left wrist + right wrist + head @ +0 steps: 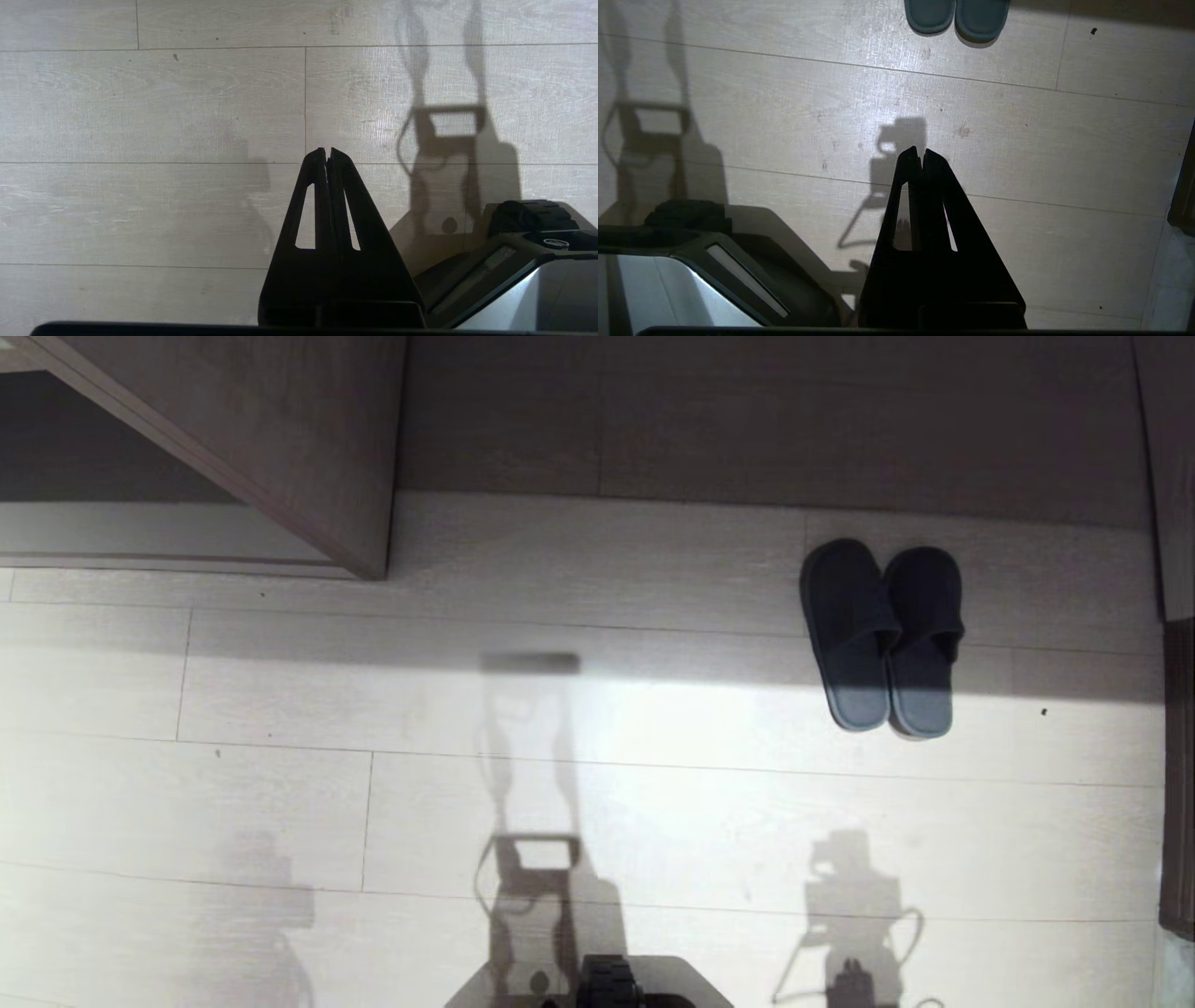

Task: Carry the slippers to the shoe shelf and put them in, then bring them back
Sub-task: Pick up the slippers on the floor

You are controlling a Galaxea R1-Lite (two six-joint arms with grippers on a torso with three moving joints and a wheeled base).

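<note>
Fingers pressed together on both our left gripper [327,151] and right gripper [920,151], holding nothing, we hang over pale plank floor [280,784] with wide bare boards ahead of the slippers [882,635], which lie side by side near the taupe unit's edge [747,439].

Left hand [328,151] and right hand [922,151]: each a pair of black, flat, tapering fingers [355,205], long narrow triangles with a slim slot cut through each, tips notched where they meet. Base [509,275]: dark grey-black housing with angled edges, a pale silvery side panel and a light strip inset along the bevel; a black ribbed, knobbly part [609,982] sits on top. Small round ringed fitting [556,242] visible on the base's dark upper surface.
</note>
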